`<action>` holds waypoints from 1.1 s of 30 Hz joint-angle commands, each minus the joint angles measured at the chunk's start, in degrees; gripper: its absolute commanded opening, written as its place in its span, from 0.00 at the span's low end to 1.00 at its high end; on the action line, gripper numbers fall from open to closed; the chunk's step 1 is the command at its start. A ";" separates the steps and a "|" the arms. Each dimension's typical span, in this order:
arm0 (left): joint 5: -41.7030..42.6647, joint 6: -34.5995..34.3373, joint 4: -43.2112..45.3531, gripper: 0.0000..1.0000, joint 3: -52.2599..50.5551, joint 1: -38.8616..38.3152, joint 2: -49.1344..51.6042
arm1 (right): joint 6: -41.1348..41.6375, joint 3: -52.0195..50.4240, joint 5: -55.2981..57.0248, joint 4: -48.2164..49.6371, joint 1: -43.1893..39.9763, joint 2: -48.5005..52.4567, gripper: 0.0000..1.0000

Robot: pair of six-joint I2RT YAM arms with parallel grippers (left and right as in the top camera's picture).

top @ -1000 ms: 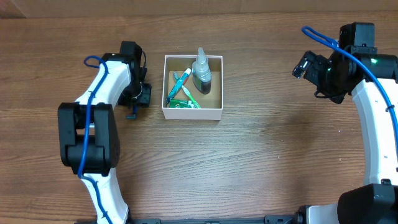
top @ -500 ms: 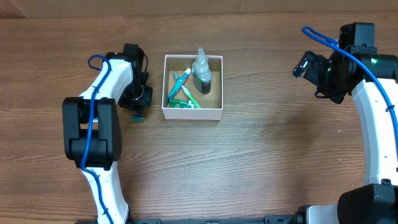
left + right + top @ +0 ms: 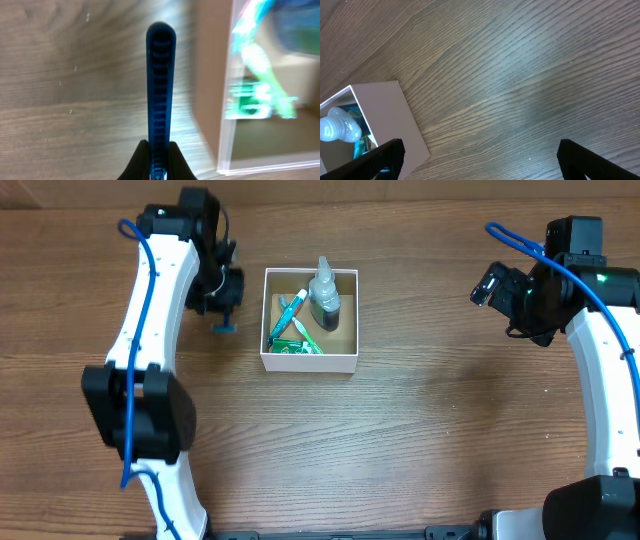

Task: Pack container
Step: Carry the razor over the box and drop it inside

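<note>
The container [image 3: 310, 361], a square white-walled box with a brown inside, sits at the table's upper middle. It holds a clear bottle [image 3: 324, 290], a teal toothbrush [image 3: 291, 312] and a green packet [image 3: 293, 346]. My left gripper [image 3: 226, 308] is just left of the box and is shut on a blue razor [image 3: 160, 90], which sticks out ahead of the fingers above the wood beside the box wall [image 3: 225, 100]. My right gripper [image 3: 490, 285] is open and empty, raised far right of the box; the box corner [image 3: 385, 125] shows in the right wrist view.
The wooden table [image 3: 400, 440] spreads around the box. Both arms' bases stand at the front edge, left and right.
My left gripper has lifted the blue razor off the table and moved it up and away from the front, staying left of the box. The right arm has not moved.
</note>
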 commanded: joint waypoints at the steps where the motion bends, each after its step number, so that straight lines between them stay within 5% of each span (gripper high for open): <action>1: 3.52 -5.55 5.49 0.04 2.14 -5.44 -6.23 | 0.31 0.83 0.07 0.24 -0.09 -0.52 1.00; 9: 0.59 -15.08 16.06 0.05 -4.37 -12.17 -0.74 | 0.31 0.83 0.07 0.24 -0.09 -0.52 1.00; 11: 0.28 -16.13 15.78 0.13 -6.16 -12.83 0.98 | 0.31 0.83 0.07 0.24 -0.09 -0.52 1.00; 15: -1.60 -16.13 13.92 0.55 -6.75 -12.76 0.79 | 0.31 0.83 0.07 0.24 -0.09 -0.52 1.00; 17: -1.68 -14.69 11.91 0.94 -6.25 -12.39 -1.18 | 0.31 0.83 0.07 0.24 -0.09 -0.52 1.00; 18: -1.70 -13.57 10.80 1.00 -5.90 -12.28 -2.32 | 0.31 0.83 0.07 0.24 -0.09 -0.52 1.00; 25: -17.59 -10.14 -4.63 1.00 -4.31 -12.07 -21.51 | 0.31 0.83 0.07 0.24 -0.09 -0.52 1.00; 33: -14.01 -12.63 -10.34 1.00 -4.70 -12.07 -51.65 | 0.31 0.83 0.07 0.24 -0.09 -0.52 1.00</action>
